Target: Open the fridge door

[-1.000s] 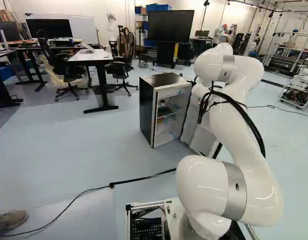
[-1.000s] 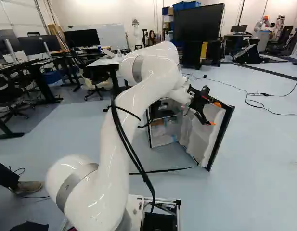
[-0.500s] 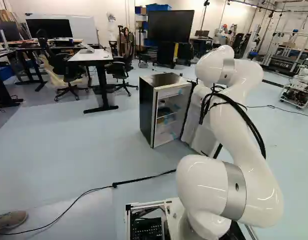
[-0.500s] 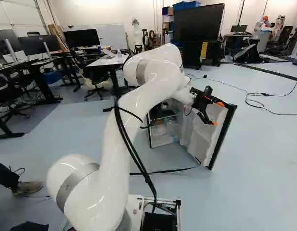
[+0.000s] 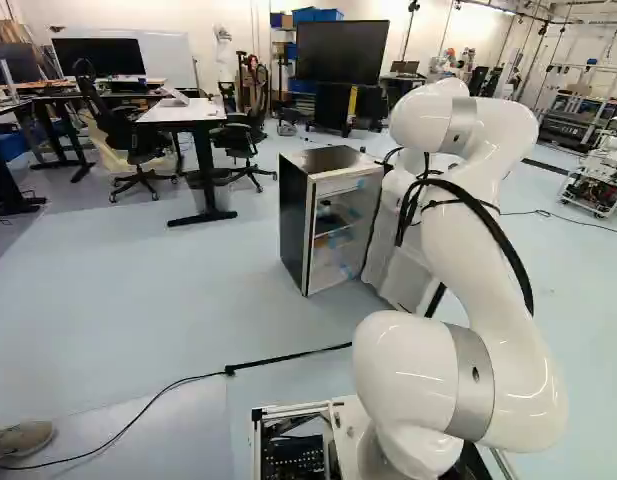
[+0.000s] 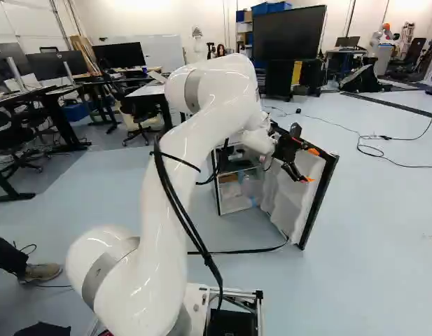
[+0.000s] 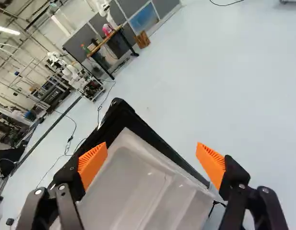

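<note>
Right base view: right of centre, spreading the two-fingered gripper wide, hovering by the white inner side of the swung-open mini-fridge door.

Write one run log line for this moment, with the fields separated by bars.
fridge door: standing open | claw: open, at the door's inner side, no grip | fridge: inside exposed | door opening: looks achieved

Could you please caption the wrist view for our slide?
End effector, fingers wide apart, at the pale inner side of the open fridge door.
</note>
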Controlling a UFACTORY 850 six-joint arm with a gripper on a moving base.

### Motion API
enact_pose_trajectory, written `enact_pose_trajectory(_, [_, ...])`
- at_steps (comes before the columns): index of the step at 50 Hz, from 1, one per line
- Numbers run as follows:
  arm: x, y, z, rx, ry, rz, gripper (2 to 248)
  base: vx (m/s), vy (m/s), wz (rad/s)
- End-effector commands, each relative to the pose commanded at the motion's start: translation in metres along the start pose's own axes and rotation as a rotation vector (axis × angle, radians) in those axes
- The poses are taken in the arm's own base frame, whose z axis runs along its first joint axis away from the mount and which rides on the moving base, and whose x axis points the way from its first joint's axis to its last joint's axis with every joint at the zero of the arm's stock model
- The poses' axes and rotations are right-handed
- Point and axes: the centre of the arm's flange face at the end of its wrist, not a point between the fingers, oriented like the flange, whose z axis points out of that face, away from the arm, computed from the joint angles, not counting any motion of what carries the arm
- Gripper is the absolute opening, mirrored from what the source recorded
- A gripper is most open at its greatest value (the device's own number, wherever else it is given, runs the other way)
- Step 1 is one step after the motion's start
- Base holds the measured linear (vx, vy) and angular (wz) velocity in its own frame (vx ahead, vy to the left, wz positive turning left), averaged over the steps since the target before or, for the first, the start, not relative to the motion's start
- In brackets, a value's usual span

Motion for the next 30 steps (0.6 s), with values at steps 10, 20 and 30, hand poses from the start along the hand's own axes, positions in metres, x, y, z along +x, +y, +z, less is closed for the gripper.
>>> enact_pose_trajectory(10, [0.004,0.012,-0.018,0.042,-0.012,-0.06,247,0.0,0.0,0.0])
enact_pose_trajectory(20, [0.007,0.023,-0.035,0.09,-0.026,-0.12,247,0.0,0.0,0.0])
enact_pose_trajectory(30, [0.01,0.034,-0.054,0.141,-0.041,-0.179,247,0.0,0.0,0.0])
